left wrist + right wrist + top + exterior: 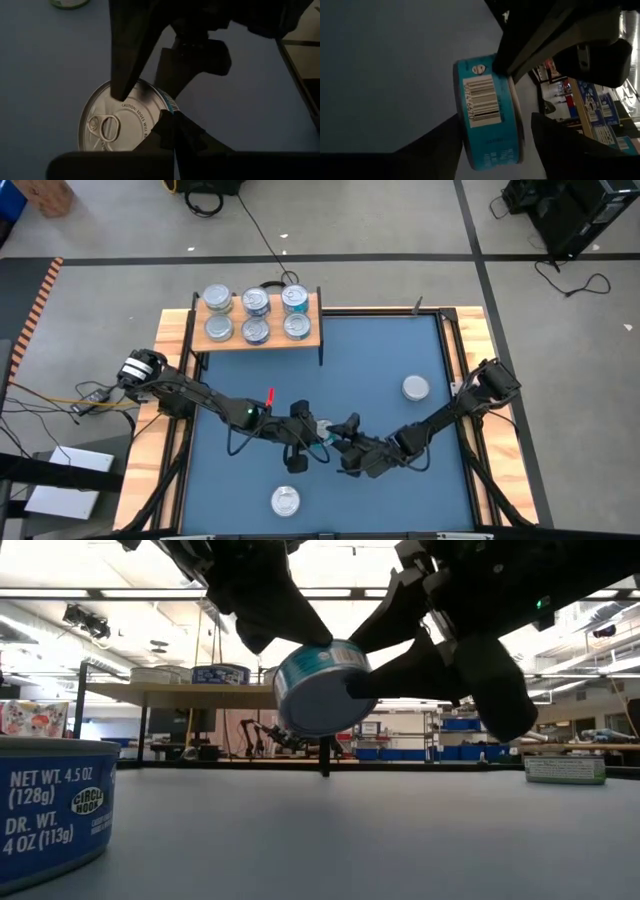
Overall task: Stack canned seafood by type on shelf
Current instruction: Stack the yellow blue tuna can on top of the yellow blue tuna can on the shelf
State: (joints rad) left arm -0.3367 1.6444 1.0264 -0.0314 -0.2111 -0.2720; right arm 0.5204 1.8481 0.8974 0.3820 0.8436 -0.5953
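Both claws meet over middle of blue table (440, 480), near front edge. One tin (320, 685) hangs in air between them, tipped on side, lid facing sideways. Left claw (312, 430) shut tight, pinching tin's rim. Right claw (338, 436) spread wide around tin's sides, not squeezing.

Count: six tins on shelf (260, 340) at back left corner; two tins loose on table; one tin in air.

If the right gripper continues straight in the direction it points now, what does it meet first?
Most likely the teal can, held tilted above the table by the left gripper. The right gripper points toward the left arm, its open fingers on either side of that can. Depth is unclear, but nothing else lies between.
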